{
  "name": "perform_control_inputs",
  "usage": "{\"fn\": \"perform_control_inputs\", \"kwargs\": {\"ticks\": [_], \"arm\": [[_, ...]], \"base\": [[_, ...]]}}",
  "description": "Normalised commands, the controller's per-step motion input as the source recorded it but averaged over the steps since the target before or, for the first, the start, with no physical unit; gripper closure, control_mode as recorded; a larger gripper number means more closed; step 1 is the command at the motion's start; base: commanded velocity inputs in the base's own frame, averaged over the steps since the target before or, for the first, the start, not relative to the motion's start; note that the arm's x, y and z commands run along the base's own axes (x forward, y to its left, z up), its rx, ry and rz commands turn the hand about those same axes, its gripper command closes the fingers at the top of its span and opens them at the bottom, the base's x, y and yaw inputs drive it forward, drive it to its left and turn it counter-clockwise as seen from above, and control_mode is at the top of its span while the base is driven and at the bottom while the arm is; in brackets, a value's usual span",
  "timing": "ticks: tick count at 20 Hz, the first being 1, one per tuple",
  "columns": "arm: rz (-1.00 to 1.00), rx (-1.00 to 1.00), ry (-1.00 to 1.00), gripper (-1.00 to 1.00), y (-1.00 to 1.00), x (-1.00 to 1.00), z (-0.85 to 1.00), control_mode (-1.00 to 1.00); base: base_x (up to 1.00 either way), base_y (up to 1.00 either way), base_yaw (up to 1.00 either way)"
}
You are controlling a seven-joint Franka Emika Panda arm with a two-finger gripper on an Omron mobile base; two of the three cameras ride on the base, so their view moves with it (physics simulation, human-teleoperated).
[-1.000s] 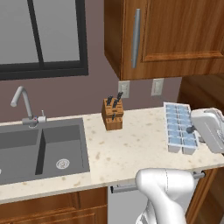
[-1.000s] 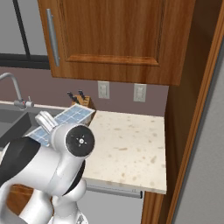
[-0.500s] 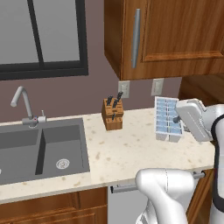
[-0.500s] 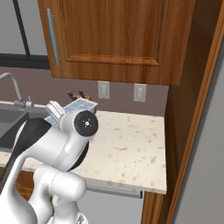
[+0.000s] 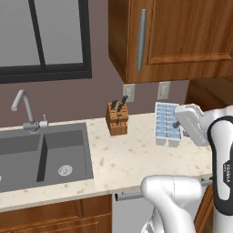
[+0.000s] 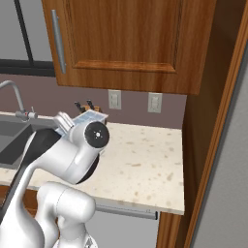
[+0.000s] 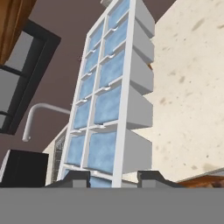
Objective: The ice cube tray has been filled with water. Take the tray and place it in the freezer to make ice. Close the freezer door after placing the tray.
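My gripper (image 7: 111,178) is shut on the near end of the ice cube tray (image 7: 114,87), one finger on each side of its rim. The white tray is held off the counter and is roughly level. Its two rows of cells show pale blue water (image 7: 103,148). From the left base view the tray (image 5: 166,124) hangs above the counter's right part, with the gripper (image 5: 176,124) on its right side. From the right base view a corner of the tray (image 6: 93,116) peeks out behind the arm. The freezer and the freezer door are out of view.
A knife block (image 5: 117,119) stands on the speckled counter (image 5: 136,159) left of the tray. Further left are the sink (image 5: 43,154) and faucet (image 5: 23,107). Wooden wall cabinets (image 5: 182,36) hang overhead. A tall wooden panel (image 6: 218,126) bounds the counter's right end.
The tray was already held off the counter a second ago. It has been carried slightly left. Over the last half second it has hardly moved.
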Motion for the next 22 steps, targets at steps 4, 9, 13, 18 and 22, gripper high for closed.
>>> {"fn": "perform_control_inputs", "kwargs": {"ticks": [4, 9, 13, 18, 22], "arm": [[0.0, 0.0, 0.02, 1.0, 0.0, 0.02, -0.16, -1.0], [0.0, 0.0, 0.03, 1.0, 0.0, 0.04, -0.17, -1.0], [0.0, 0.0, 0.0, 1.0, 0.0, 0.0, -0.11, 1.0], [0.0, 0.0, 0.0, 1.0, 0.0, 0.0, 0.0, 1.0], [0.0, 0.0, 0.0, 1.0, 0.0, 0.0, 0.0, 1.0]], "base": [[0.0, 0.0, 0.0], [0.0, 0.0, 0.0], [-0.03, 0.0, 0.0], [-0.39, 0.0, 0.01], [-0.68, 0.0, 0.01]]}}
